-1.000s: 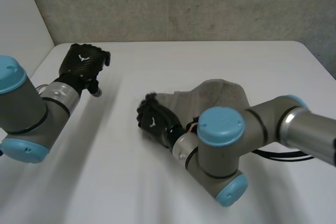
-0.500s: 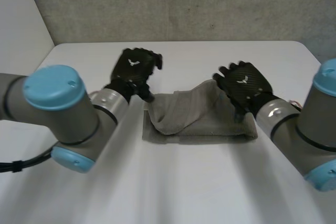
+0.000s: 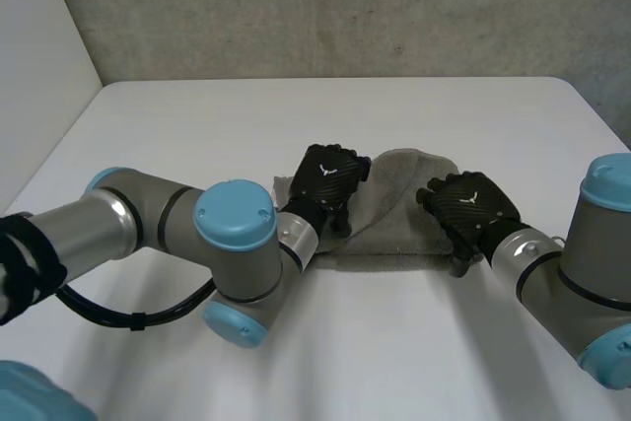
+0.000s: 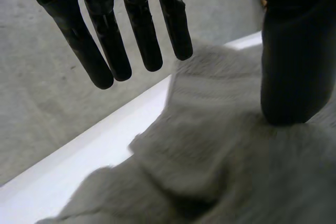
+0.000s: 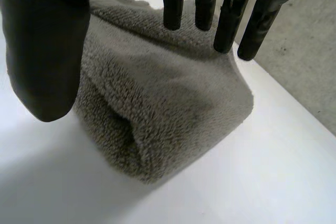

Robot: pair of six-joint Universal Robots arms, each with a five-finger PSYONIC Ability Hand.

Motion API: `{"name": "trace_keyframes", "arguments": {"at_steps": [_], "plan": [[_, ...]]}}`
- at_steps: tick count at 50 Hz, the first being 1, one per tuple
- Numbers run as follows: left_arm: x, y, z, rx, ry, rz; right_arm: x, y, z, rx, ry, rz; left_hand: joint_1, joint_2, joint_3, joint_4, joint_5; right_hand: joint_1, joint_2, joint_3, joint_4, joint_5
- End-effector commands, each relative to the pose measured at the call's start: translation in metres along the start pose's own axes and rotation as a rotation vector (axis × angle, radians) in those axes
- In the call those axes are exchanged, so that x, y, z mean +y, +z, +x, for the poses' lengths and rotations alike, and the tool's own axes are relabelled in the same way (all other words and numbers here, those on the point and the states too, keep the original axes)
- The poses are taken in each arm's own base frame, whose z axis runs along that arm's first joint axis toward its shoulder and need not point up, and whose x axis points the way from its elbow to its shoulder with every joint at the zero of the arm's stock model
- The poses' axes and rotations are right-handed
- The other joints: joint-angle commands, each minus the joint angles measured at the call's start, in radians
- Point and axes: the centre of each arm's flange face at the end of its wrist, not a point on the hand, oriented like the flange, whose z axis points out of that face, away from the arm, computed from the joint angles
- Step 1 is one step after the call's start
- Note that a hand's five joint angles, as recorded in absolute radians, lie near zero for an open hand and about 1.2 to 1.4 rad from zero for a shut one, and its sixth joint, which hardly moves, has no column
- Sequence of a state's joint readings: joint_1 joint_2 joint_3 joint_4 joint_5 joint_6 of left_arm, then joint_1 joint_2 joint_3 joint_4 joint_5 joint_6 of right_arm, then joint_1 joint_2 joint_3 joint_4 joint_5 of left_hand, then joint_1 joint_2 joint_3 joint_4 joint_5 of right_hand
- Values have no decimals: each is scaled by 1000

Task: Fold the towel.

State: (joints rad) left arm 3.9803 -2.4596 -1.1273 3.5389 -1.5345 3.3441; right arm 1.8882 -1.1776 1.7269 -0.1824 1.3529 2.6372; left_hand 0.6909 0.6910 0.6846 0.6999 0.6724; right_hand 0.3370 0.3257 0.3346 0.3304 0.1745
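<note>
- Work flat on the white table (image 3: 197,125). Plenty of bare top all round, so no need for high lifts.
- Keep left arm (image 3: 148,229) & right arm (image 3: 582,273) low, coming in from opp. sides. Avoid crossing them over the cloth.
- Find the towel (image 3: 394,209) near mid-table: grey, thick, already doubled into a lumpy bundle, w/ a rounded fold at its right end & loose layers humped at the middle & right. Looks part-folded; prob. one more fold or a tidy-up left.
- Flatten that hump first w/ straight fingers. Otherwise expect the next fold to sit crooked.
- Place left hand (image 3: 330,182), now over the towel's left part, & right hand (image 3: 471,206), now at its right end, on matching corners of one edge before any lift.
- Read both as released. Left fingers (image 4: 139,30) straight & spread, above the cloth's far side, grasping nothing. Right fingers (image 5: 231,14) straight too, above the bundle, no contact as far as can be told.
- Mind the left thumb (image 4: 294,66): tip on or v. close to the pile, not pinching. Right thumb (image 5: 44,51) beside the rolled end, cloth below the gap betw. it & the fingers, not closed on it.
- Pinch thru all layers, not just the top one. Raise only a little, carry over in step, line up edges, pat down, then let go.
</note>
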Motion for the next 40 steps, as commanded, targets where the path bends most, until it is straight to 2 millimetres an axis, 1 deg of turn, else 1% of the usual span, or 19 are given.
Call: {"name": "trace_keyframes", "arguments": {"at_steps": [1,2,3,9,10,12,13,15,19,21,23,24,26,27,29,35,37,38,40], "plan": [[14,9,-27,-126,99,-40,11,8,-1,-1,5,-21,-90,-90,-84,-99,-246,118,129,120,124,106],[14,9,-27,-126,99,-40,11,8,-1,-1,5,-21,-90,-90,-84,-99,-246,118,129,120,125,106],[17,9,-34,-145,104,-49,12,9,-2,-1,2,-19,-87,-87,-81,-96,-243,141,152,144,148,129],[20,5,-50,-179,103,-78,14,13,1,55,-10,-18,-84,-84,-78,-93,-240,174,185,176,180,162],[20,5,-50,-179,103,-78,14,13,1,55,-10,-18,-84,-84,-78,-93,-240,174,185,176,180,162],[16,3,-55,-189,98,-77,17,16,4,89,-14,-29,-84,-84,-78,-93,-240,229,240,232,236,217],[16,3,-55,-189,98,-77,17,16,4,89,-14,-29,-84,-84,-78,-93,-240,229,241,232,236,217],[8,0,-55,-190,97,-68,22,19,4,102,-15,-47,-87,-87,-81,-96,-243,247,258,249,254,235],[6,-5,-53,-184,96,-71,24,23,4,103,-16,-51,-87,-87,-81,-96,-243,291,302,294,298,279],[5,-7,-50,-177,96,-73,28,25,3,104,-18,-60,-90,-90,-84,-99,-246,344,355,346,351,332],[5,-12,-47,-168,93,-84,33,28,3,101,-26,-76,-93,-93,-86,-102,-249,481,493,484,488,469],[5,-12,-47,-168,93,-84,33,28,3,101,-26,-76,-93,-93,-86,-102,-249,482,493,484,489,470],[5,-18,-39,-149,81,-92,35,30,4,104,-42,-83,-96,-96,-89,-105,-252,701,712,703,707,689],[5,-18,-39,-149,81,-92,35,30,4,104,-43,-83,-96,-96,-89,-105,-252,702,713,705,709,690],[3,-24,-31,-131,66,-96,35,30,7,111,-56,-84,-99,-99,-92,-108,-255,1026,1038,1029,1033,1014],[-1,-31,-30,-126,54,-99,32,28,15,132,-73,-85,-99,-99,-92,-108,-255,1059,1071,1062,1066,1047],[-4,-36,-29,-124,52,-101,20,23,22,154,-125,-66,-99,-99,-92,-108,-255,1059,1071,1062,1066,1047],[-4,-36,-29,-124,52,-101,20,23,22,154,-125,-66,-99,-99,-92,-108,-255,1059,1071,1062,1066,1047],[-7,-42,-29,-121,52,-105,10,18,26,168,-226,-50,-102,-102,-95,-111,-258,1059,1071,1062,1066,1047]]}}
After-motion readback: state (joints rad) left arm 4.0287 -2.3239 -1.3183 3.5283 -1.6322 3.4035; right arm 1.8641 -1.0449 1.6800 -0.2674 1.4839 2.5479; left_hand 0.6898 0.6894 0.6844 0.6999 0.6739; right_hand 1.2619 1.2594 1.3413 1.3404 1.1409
